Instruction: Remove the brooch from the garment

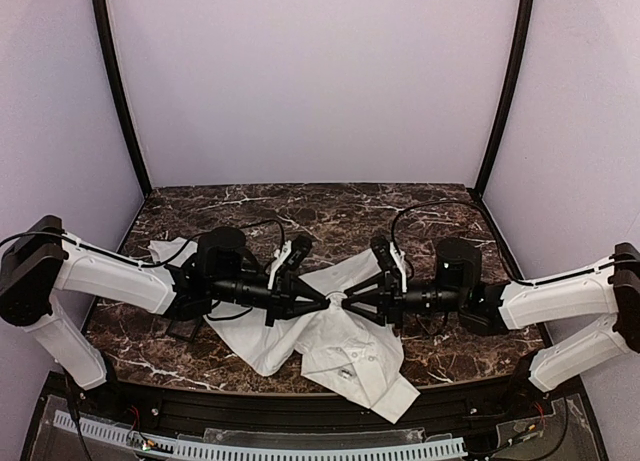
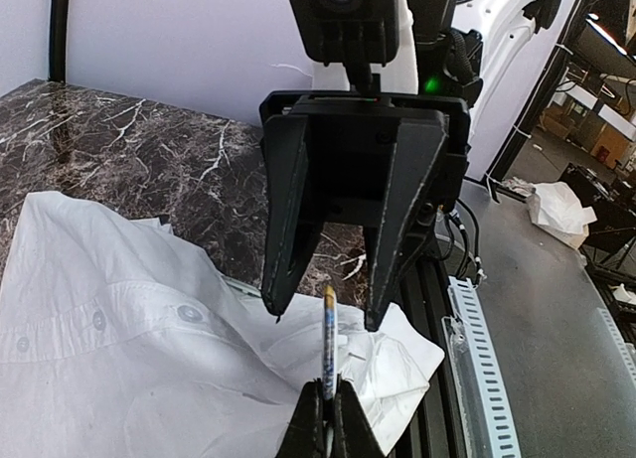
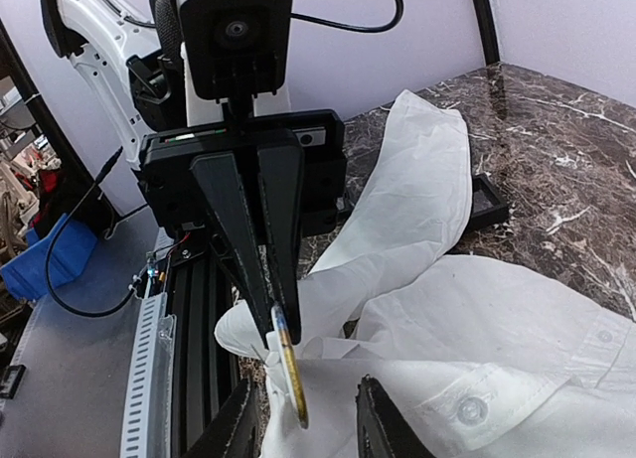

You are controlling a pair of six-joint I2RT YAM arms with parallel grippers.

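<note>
Pinching was the left arm's whole job at this moment: the left gripper (image 3: 272,314) had its two black fingers pressed flat together on the tiny, round, pale brooch with a faintly gold metallic rim (image 3: 289,369). The brooch stood edge-on and stuck out beyond the fingertips. Gripping it by the rim looked deliberate, since that left both flat faces free for the other arm.

Directly below those fingertips lay the crumpled white fabric button-up shirt (image 2: 119,339), the garment of the task. It was spread on the dark brown, white-veined marble table (image 2: 149,160), with a fold hanging towards the near rail. Its small white buttons (image 2: 189,313) sat off to the side of the left gripper, clear of the grip. The brooch rose just above the cloth, and its lower edge seemed to meet the fabric. Whether its pin ran through the shirt could not be made out.

Facing it from the other side, the right gripper (image 2: 325,319) was spread apart. One black finger stood on each side of the brooch, with a visible gap to either face, so it touched nothing. That straddling pose suggested it was lined up to close on the disc, or on the cloth just under it, so that the two arms could pull pin and fabric apart. A small black square tray (image 3: 489,202) sat well apart from both grippers, partly under a sleeve.
</note>
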